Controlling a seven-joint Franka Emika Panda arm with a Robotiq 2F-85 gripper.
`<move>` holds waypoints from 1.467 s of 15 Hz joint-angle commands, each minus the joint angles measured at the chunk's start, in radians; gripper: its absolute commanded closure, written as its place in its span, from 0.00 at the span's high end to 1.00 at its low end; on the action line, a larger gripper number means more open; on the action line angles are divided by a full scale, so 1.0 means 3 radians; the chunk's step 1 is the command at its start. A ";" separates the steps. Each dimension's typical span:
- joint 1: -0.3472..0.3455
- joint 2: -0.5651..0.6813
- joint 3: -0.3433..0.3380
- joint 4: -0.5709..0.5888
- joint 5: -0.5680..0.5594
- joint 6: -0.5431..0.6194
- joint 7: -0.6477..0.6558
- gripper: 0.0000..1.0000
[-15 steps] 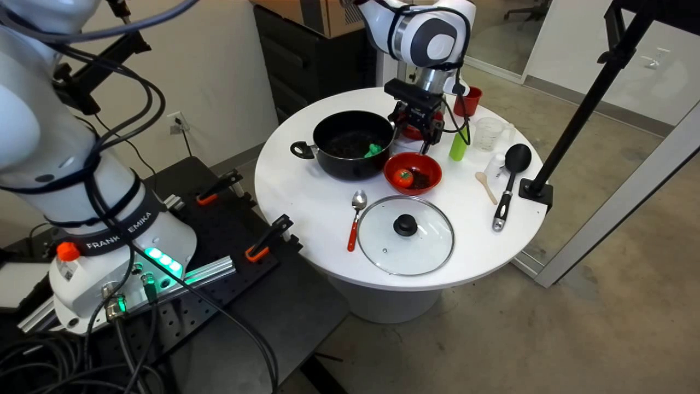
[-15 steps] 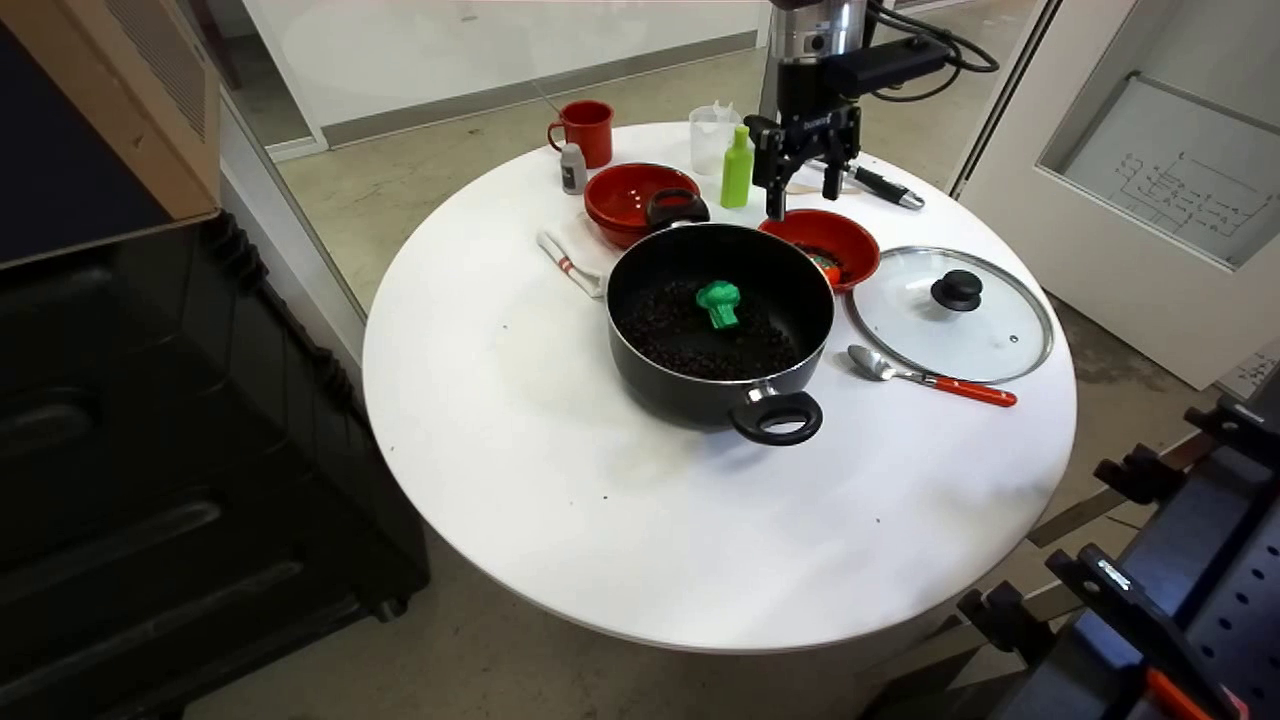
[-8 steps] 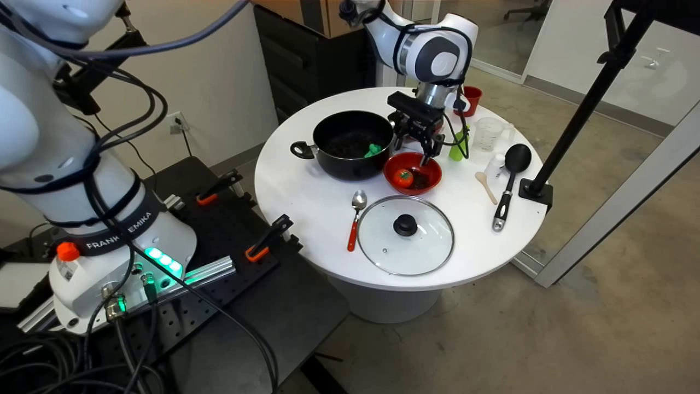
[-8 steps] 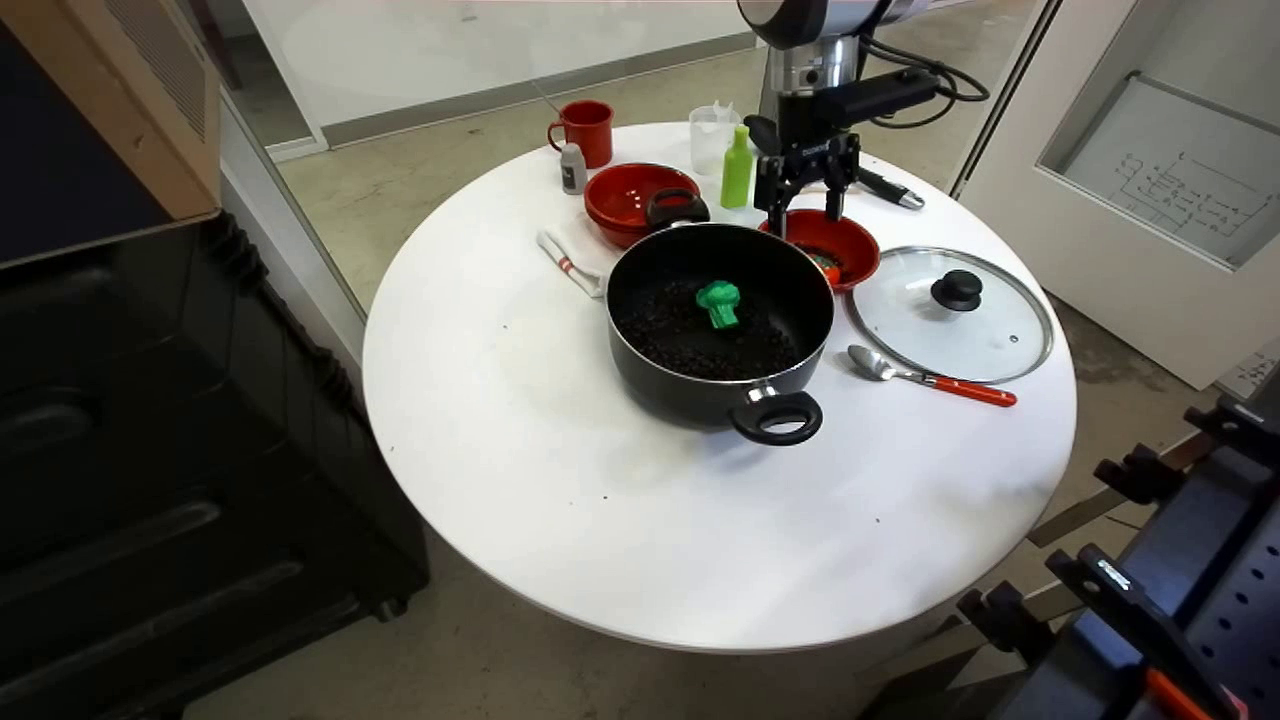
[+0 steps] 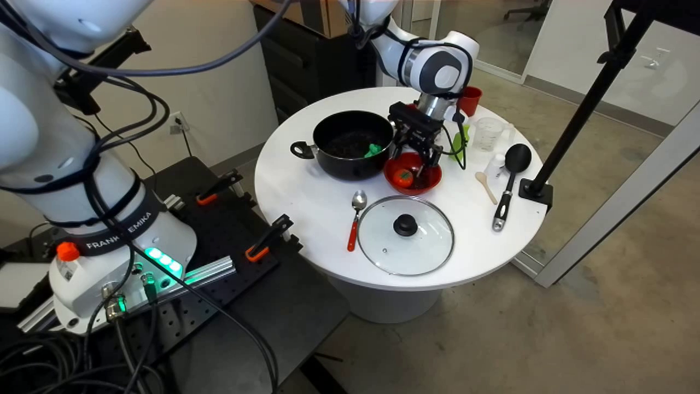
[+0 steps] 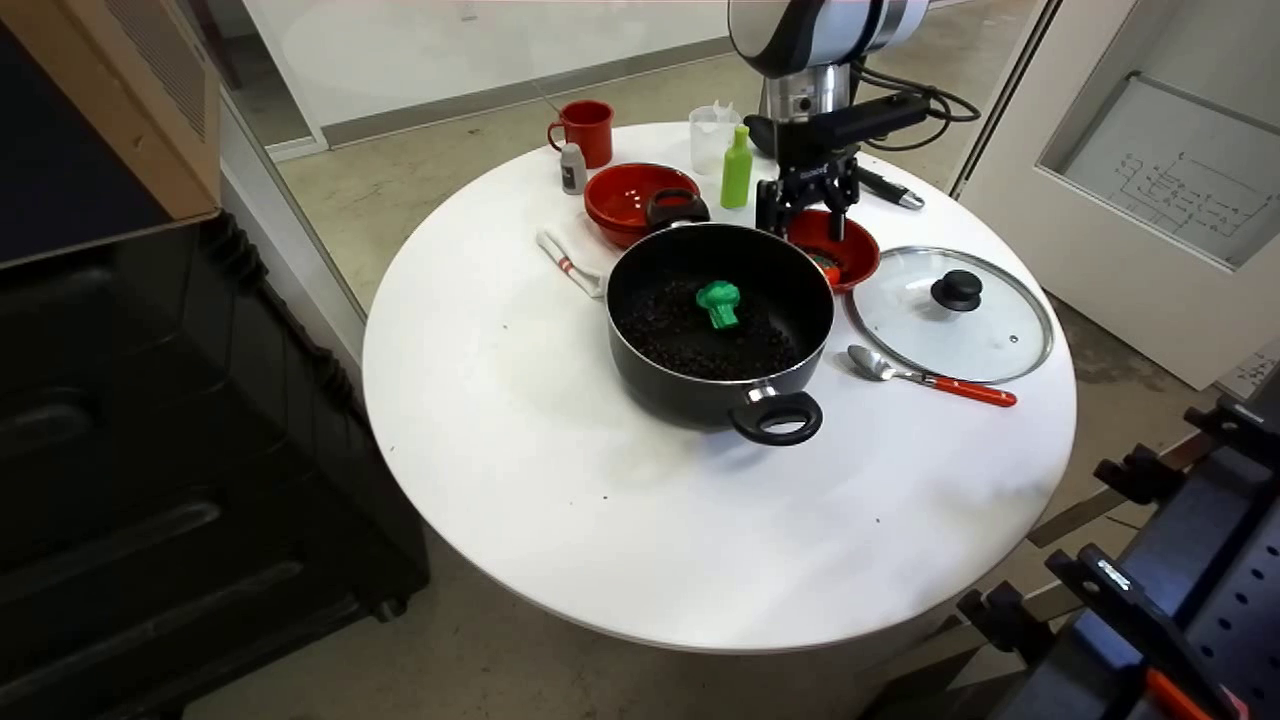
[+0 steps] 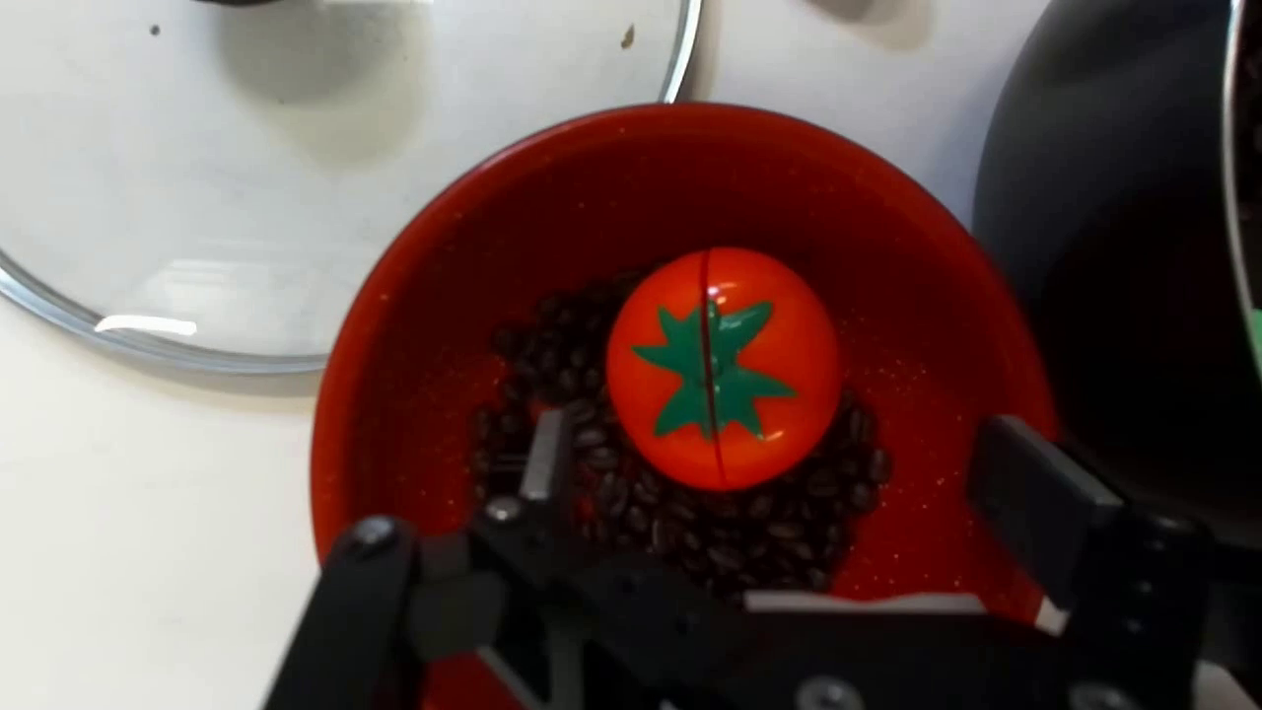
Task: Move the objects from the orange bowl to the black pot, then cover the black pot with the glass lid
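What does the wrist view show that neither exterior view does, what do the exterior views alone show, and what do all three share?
Only the wrist view shows the dark seam across the tomato. Only the exterior views show the red mug and the green bottle. All three share the tomato in the red bowl, the open gripper, the glass lid and the black pot, though the wrist view crops lid and pot.

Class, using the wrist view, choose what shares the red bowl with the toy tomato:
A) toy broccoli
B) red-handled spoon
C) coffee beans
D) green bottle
C: dark coffee beans lie beside the toy tomato inside the red bowl.
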 commanded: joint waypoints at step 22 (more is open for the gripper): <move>0.0002 0.0454 -0.0075 0.0666 0.0034 -0.0429 0.0181 0.38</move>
